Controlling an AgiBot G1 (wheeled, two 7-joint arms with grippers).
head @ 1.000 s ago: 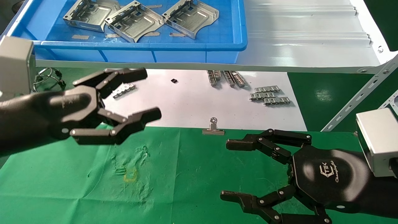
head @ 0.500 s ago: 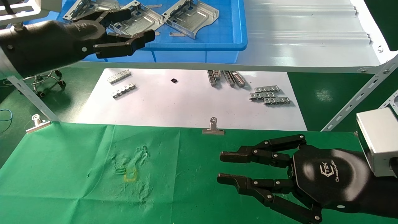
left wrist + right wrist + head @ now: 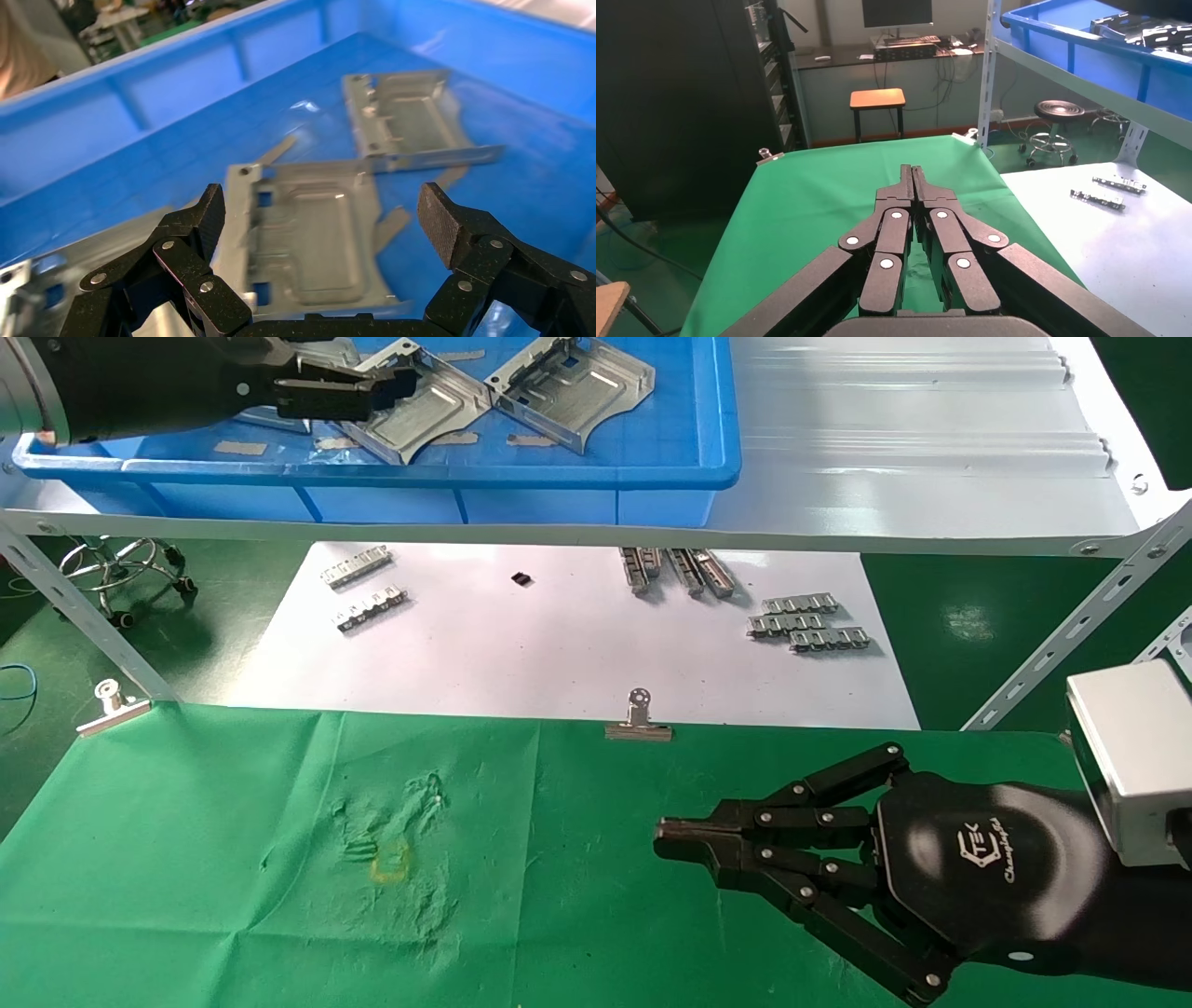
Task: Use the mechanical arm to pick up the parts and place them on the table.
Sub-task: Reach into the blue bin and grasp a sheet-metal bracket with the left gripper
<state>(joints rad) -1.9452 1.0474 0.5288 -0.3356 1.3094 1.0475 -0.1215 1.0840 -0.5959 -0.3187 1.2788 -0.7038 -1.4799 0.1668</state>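
Left gripper (image 3: 320,225) is inside the blue bin (image 3: 596,477) on the shelf (image 3: 931,449), at 11 o'clock in the head view. Fingers (image 3: 443,221) spread wide, empty, straddling the middle part (image 3: 313,239) from above; looks like a line-up to pinch its two opposite upturned edges. No contact yet.

Three parts in the bin: one partly hidden under the arm, the middle one (image 3: 424,407), a third (image 3: 573,388) at 12 o'clock. Stamped silver sheet, roughly square, slotted raised rims, embossed grooves, one curved cut corner. Thin hard edges on slick plastic, so probably prone to sliding if the pinch lands off-centre.

Right gripper (image 3: 663,831) is parked high over the table (image 3: 233,896) at 4 o'clock, fingers (image 3: 912,186) pressed together, holding nothing.

Table cloth is wrinkled green, clipped at the far edge, no part on it yet. Faint yellow square (image 3: 391,861) at 7 o'clock is likely the drop spot.
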